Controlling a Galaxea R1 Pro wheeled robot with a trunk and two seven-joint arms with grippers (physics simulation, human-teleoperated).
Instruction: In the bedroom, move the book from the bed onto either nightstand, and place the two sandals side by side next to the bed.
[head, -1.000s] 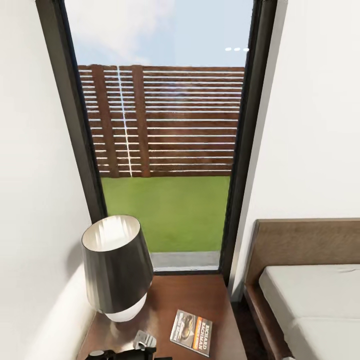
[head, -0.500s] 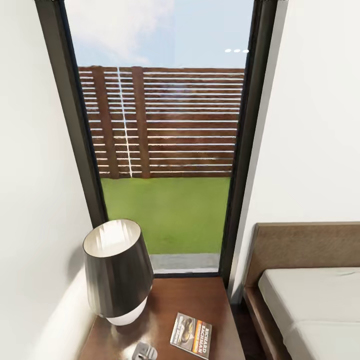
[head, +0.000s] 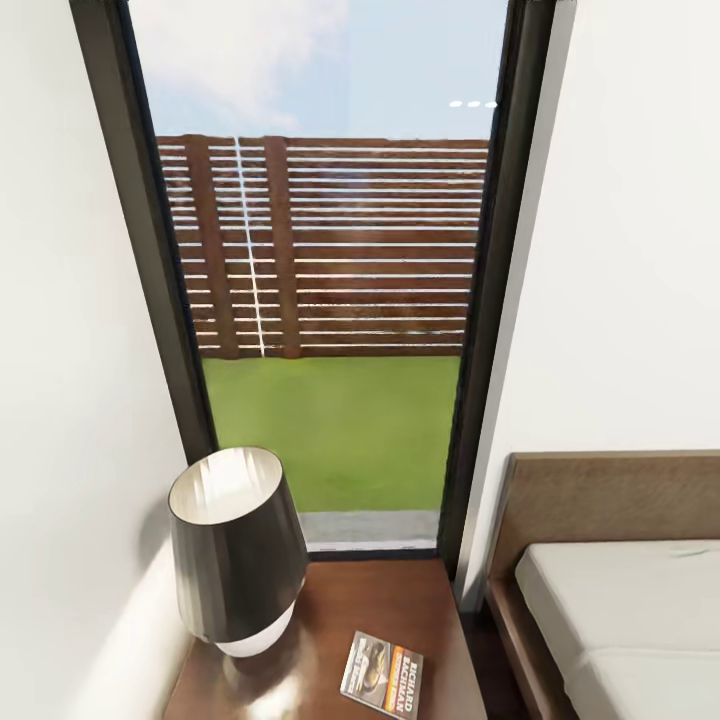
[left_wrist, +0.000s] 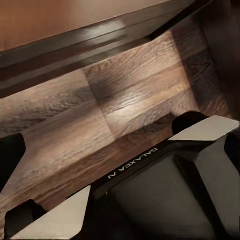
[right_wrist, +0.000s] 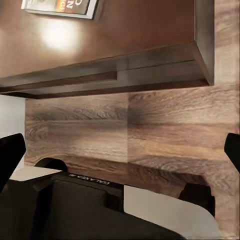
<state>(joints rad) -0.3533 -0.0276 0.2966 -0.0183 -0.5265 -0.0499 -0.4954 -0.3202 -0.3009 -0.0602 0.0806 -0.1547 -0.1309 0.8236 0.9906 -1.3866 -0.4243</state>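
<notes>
On the nightstand (head: 400, 610) beside the lamp (head: 238, 545) lies the book (head: 382, 674), so that step looks done; sandals next, both arms' fingers look spread wide with nothing held.

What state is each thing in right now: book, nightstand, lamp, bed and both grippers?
book: lying flat on the nightstand, cover up, free of any gripper.
nightstand: carrying the lamp and book.
lamp: upright, beside the book.
bed: mattress bare where visible.
left gripper: open, empty, over floor.
right gripper: open, empty.
</notes>
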